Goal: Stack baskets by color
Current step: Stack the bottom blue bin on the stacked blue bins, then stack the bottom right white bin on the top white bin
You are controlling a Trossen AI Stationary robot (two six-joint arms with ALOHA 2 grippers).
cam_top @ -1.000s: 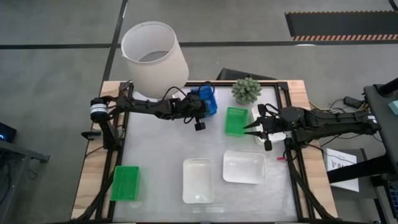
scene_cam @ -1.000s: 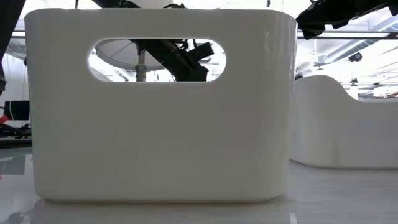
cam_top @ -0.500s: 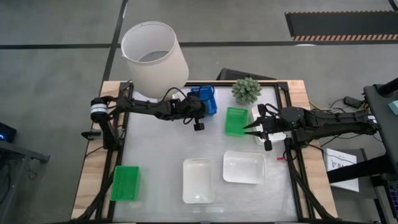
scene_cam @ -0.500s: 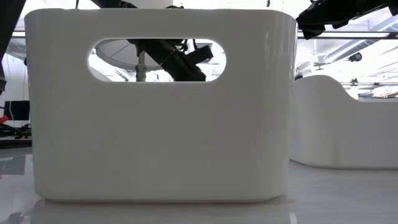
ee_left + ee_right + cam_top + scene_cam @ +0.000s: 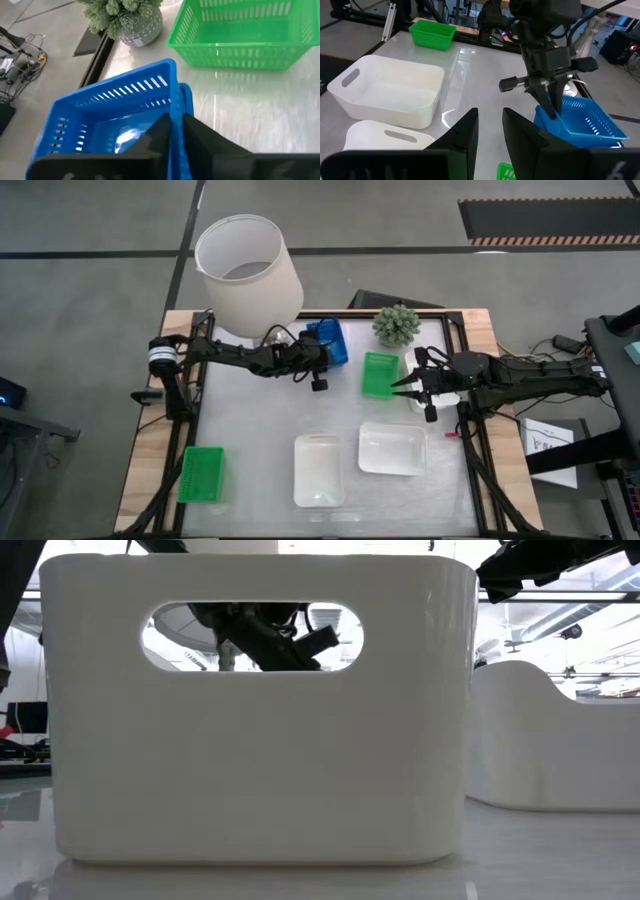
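Note:
My left gripper [image 5: 175, 122] stands at the far middle of the table [image 5: 260, 420], shut on a blue basket [image 5: 328, 340] [image 5: 115, 115]. The rim of a second blue basket [image 5: 186, 92] shows right beside it. My right gripper [image 5: 408, 387] [image 5: 490, 127] hovers open at the right edge of a green basket [image 5: 380, 374] [image 5: 240, 35], with nothing between its fingers. Another green basket [image 5: 201, 473] lies near left. Two white baskets [image 5: 318, 470] [image 5: 392, 448] rest on their bottoms near the front edge. My left gripper has the blue basket by one side wall [image 5: 172, 107], with one finger [image 5: 157, 132] inside the basket and the other finger [image 5: 200, 137] outside. The fingers slant down from the table's left [image 5: 554, 102]. The basket sits tilted; whether it rests on the second blue basket I cannot tell.
A big white lampshade [image 5: 245, 268] stands at the far left corner. A small potted plant [image 5: 397, 325] stands at the far edge, right of the blue baskets. In the low view the nearer white basket [image 5: 250, 750] hides most of the table.
My left gripper has sunk a little with the blue basket, which has settled toward the far edge and lies flatter than before. My right arm has kept still.

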